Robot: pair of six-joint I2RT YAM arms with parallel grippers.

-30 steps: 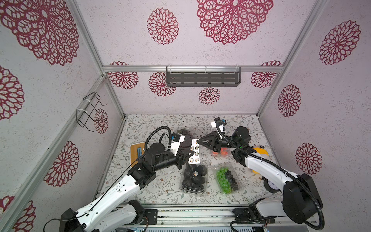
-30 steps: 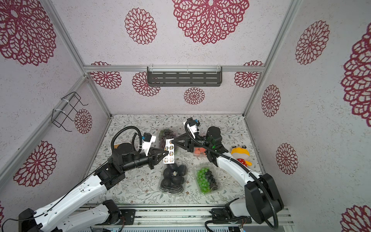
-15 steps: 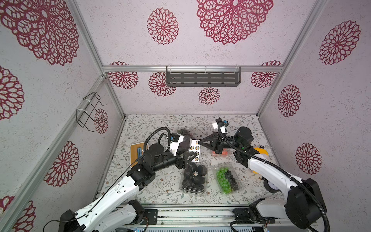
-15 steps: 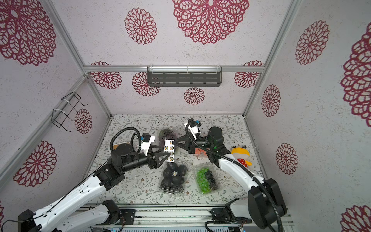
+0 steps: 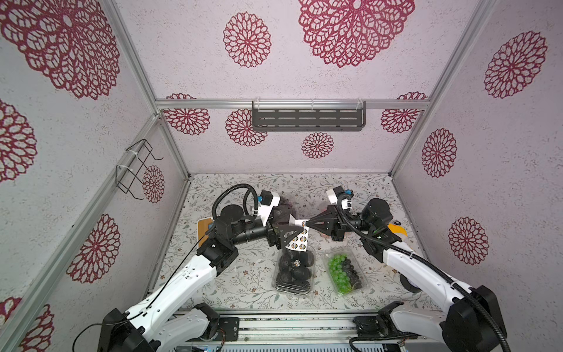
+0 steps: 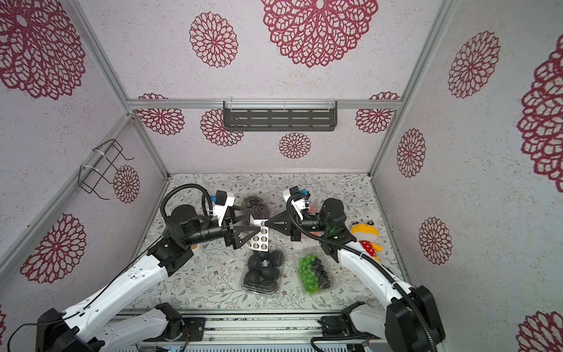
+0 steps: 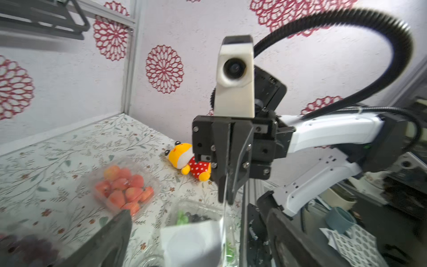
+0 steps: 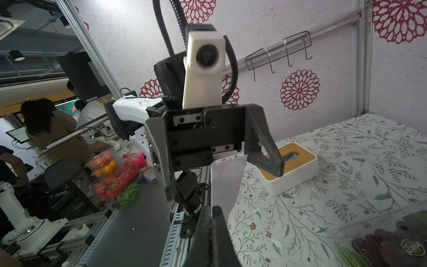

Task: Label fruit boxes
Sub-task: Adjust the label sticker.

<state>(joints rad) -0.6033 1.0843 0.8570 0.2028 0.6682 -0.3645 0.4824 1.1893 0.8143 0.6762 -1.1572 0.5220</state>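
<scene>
Right gripper (image 5: 308, 224) pinched shut on sticker sheet (image 5: 301, 241), midair. Left gripper (image 5: 293, 230) spread wide astride it, gripping nothing; probably readying to peel. Fruit boxes (image 5: 345, 272) on table (image 5: 243, 280); black-fruit box (image 5: 295, 269) just beneath sheet.

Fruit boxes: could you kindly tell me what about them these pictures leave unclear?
- peach box: top views, mostly hidden behind the right gripper.
- purple grape box: top views, partly behind the left gripper; left wrist view, blurred, cut off.
- black fruit box: top views, lid sticker too small to read.
</scene>
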